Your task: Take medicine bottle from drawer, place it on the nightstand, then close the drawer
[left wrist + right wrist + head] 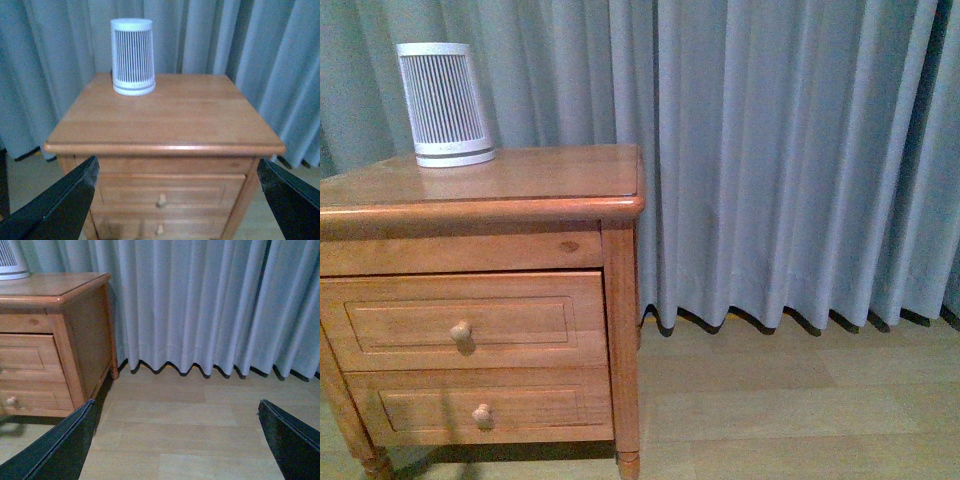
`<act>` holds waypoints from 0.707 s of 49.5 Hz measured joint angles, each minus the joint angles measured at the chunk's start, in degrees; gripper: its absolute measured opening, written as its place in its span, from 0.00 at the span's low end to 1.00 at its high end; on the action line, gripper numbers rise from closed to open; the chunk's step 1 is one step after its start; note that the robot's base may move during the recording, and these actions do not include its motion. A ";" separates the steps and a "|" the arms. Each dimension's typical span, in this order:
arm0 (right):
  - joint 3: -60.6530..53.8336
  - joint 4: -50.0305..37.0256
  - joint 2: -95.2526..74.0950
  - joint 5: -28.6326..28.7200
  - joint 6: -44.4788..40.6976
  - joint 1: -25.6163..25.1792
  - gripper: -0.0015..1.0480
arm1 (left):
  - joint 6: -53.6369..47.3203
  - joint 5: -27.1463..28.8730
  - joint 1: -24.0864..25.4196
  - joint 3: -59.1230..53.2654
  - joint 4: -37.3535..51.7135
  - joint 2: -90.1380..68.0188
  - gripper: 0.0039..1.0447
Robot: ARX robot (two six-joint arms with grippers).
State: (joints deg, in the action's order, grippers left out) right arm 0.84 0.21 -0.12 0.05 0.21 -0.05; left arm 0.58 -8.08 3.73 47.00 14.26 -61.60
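Dim, bluish, even light, slightly soft focus, faint sheen on nightstand (520,175) top.

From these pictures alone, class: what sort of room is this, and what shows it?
Probably a bedroom: a wooden nightstand stands against floor-length grey curtains on pale wood flooring.

Nightstand (520,175) stands at frame left. The upper drawer (520,325) and lower drawer (530,405) are both closed, fronts flush, each with one round knob (460,332). A ribbed white device (445,103) stands upright at the top's back left. A grey curtain (790,150) hangs behind, down to the pale wood floor (800,400).
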 joint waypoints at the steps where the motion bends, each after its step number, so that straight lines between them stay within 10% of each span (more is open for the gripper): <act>1: 0.00 0.00 0.00 0.00 0.00 0.00 0.93 | 0.20 0.74 -0.52 1.27 1.73 -2.60 0.94; 35: 0.00 0.00 0.00 0.00 0.00 0.00 0.93 | -2.69 6.51 -8.63 23.58 13.27 -63.52 0.94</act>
State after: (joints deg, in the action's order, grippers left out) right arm 0.84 0.21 -0.12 0.05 0.21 -0.05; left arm -2.11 -1.56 -4.91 70.59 27.53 -125.12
